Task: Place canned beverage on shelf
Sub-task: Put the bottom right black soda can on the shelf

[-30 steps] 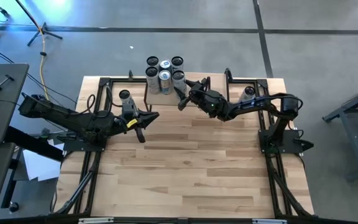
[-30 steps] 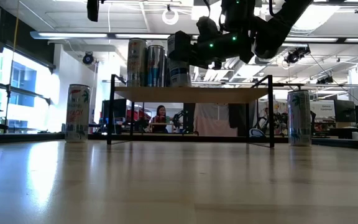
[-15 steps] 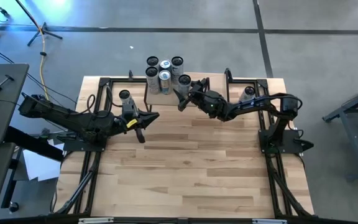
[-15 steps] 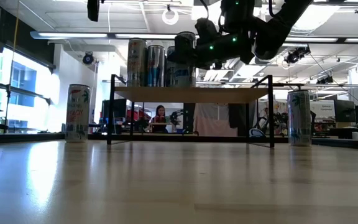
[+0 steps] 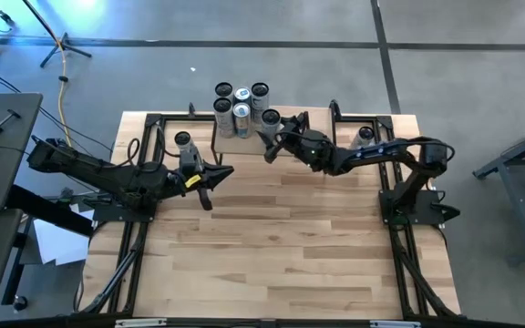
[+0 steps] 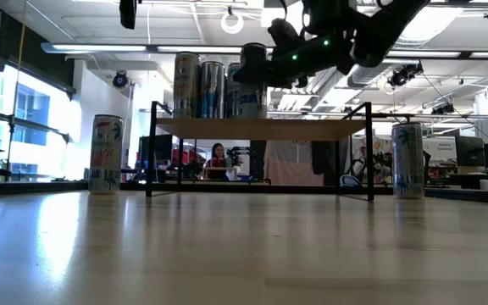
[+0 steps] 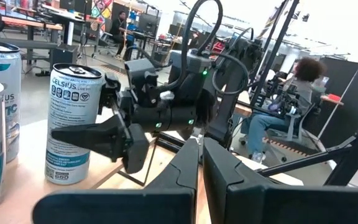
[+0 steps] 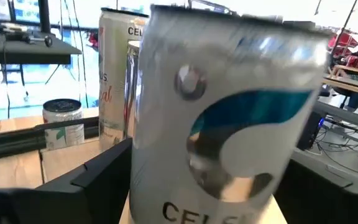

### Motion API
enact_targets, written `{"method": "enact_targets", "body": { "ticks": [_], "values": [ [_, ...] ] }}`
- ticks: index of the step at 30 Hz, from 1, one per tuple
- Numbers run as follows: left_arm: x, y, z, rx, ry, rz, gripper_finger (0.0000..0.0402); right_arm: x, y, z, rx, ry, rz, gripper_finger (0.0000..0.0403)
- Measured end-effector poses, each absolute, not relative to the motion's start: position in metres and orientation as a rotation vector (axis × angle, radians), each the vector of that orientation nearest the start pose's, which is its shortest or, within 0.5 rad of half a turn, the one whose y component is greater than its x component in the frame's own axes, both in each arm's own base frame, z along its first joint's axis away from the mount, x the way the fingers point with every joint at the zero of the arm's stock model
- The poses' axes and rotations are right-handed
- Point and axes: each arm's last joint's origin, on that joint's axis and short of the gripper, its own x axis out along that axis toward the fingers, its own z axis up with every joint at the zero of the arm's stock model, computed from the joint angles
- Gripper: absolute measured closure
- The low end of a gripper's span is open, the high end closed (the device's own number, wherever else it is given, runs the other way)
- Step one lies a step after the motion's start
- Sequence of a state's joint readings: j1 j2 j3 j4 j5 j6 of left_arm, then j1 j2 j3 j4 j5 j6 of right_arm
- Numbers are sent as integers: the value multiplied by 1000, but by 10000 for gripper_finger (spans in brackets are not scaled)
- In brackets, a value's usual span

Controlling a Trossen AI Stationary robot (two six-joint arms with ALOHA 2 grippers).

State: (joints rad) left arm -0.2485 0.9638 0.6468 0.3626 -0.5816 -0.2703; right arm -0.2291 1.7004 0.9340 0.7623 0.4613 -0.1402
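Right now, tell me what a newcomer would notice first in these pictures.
The cluster of tall aluminium beverage cans on the small light-wood shelf at the table's far edge. The right pincer hangs open around the nearest silver can, which stands on the shelf. The left pincer waits shut over the table, left of centre.

A tripod (image 5: 57, 44) and yellow cable (image 5: 62, 100) lie on the floor at eleven o'clock; a seated person (image 7: 284, 106) shows beyond.
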Motion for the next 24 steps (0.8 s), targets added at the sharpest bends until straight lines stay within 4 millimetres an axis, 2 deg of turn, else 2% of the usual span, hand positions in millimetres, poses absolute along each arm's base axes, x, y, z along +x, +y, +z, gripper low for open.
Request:
{"method": "enact_targets", "body": {
  "ticks": [9,15,24],
  "values": [
    [210,-37,305,-282,-83,326,401,336,-92,256,-147,174,-641,79],
    [210,-37,305,-281,-81,327,402,322,-96,269,-140,204,-574,79],
    [210,-37,305,-298,-90,325,402,291,-103,286,-129,314,-475,79]
  ]
}}
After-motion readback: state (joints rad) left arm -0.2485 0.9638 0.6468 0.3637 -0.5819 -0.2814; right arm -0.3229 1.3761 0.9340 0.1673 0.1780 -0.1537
